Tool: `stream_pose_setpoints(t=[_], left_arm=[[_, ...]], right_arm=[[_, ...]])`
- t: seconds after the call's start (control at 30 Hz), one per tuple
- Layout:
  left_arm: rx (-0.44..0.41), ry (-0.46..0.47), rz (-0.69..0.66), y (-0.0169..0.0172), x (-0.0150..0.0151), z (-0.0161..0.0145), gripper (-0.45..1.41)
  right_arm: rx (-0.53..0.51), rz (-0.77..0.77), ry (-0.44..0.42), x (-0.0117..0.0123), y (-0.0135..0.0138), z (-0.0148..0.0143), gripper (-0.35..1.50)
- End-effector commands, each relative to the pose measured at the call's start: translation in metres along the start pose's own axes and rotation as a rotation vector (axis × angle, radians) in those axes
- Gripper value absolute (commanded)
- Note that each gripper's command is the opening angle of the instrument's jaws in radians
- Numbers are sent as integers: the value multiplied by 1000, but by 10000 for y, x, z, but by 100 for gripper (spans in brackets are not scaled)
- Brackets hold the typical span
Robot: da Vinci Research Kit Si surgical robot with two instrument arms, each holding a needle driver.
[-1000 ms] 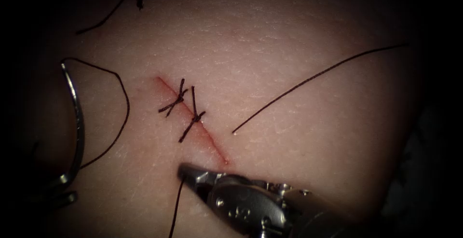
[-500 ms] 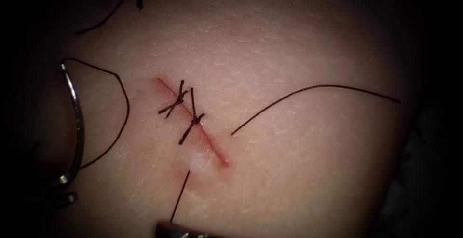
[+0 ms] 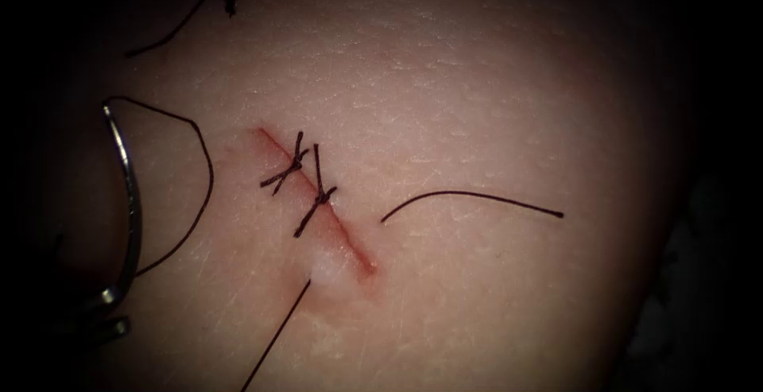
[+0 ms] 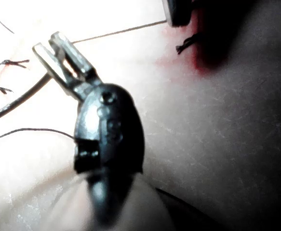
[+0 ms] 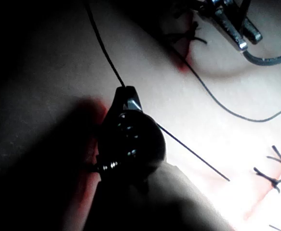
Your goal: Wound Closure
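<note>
Cut – a straight red slit in the pale pork-belly tissue (image 3: pixel 477 82), marked here as the cut (image 3: pixel 350 241). Two dark knotted stitches (image 3: pixel 306 185) cross its upper half. The lower half lies unstitched, with red fluid (image 3: pixel 367 267) at its low end.

Left claw (image 4: pixel 47 42): clenched on the curved steel needle (image 3: pixel 131 201), well left of the cut. The grip is at the needle's lower end, opposite the end that carries the thread. The needle lies over the tissue surface, not in it.

Dark suture thread (image 3: pixel 208 177): from the needle's upper end it bows toward the cut, then curves back toward the left claw.

Right claw (image 5: pixel 127 96): clenched on a taut strand of the same thread. In the endoscope view a straight strand (image 3: pixel 278 328) leaves the tissue just left of the cut's low end, beside a small pale raised patch (image 3: pixel 324 266).

Right of the cut – a free tail of thread (image 3: pixel 477 197) lies arched on the tissue, its near tip close to the cut.

Two loose cut ends of thread (image 3: pixel 171 26) lie far above and left of the cut.
</note>
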Motion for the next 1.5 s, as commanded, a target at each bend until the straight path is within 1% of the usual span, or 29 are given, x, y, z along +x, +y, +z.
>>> stream_pose_setpoints(t=[0.03,0.27,0.43,0.47,0.5,0.53,0.57,0.6,0.67,0.73,0.83,0.9,0.93,1.07,1.1,1.17,1.23,1.27,1.33,1.4,1.5], left_arm=[[-1,-1,-3,9,-8,1,-45],[-1,-1,-3,9,-8,1,-45],[-3,1,-3,10,-7,1,-45],[-3,1,-3,10,-7,1,-45],[-4,1,-3,10,-7,1,-45],[-4,1,-3,10,-7,1,-45],[-4,1,-3,10,-7,1,-45],[-4,1,-3,10,-7,0,-45],[-4,1,-3,9,-7,1,-45],[-4,1,-3,10,-7,1,-45],[-3,1,-3,10,-7,1,-45],[-3,1,-3,10,-7,2,-45],[-5,-1,-3,10,-8,2,-45],[-4,-2,-1,11,-8,3,-45],[-4,-2,-1,11,-8,3,-45],[-5,-4,-1,12,-8,4,-45],[-7,-1,0,12,-8,4,-45],[-7,-1,0,13,-8,4,-45],[-7,-1,0,13,-8,4,-45],[-7,-1,0,13,-8,4,-45],[-10,-3,0,13,-8,4,-45]], right_arm=[[6,-1,7,6,-10,12,-35],[31,-10,31,22,-21,11,-35],[31,-10,31,21,-20,12,-35],[33,-9,29,19,-19,11,-20],[33,4,31,17,-17,10,47],[23,23,26,15,-15,8,98],[7,36,21,12,-14,4,128],[-6,48,26,9,-12,-1,138],[-30,63,10,-1,-8,-19,143],[-53,71,-18,-11,-3,-38,143],[-111,97,-77,-30,13,-73,148],[-142,124,-136,-44,26,-96,148],[-147,122,-151,-49,32,-106,148],[-196,168,-174,-74,56,-142,148],[-197,176,-166,-78,60,-147,148],[-233,222,-133,-87,69,-156,148],[-260,277,-136,-96,78,-160,146],[-279,311,-129,-100,81,-161,145],[-326,413,-104,-110,90,-162,135],[-375,489,-135,-121,99,-159,131],[-414,581,-145,-136,114,-153,130]])
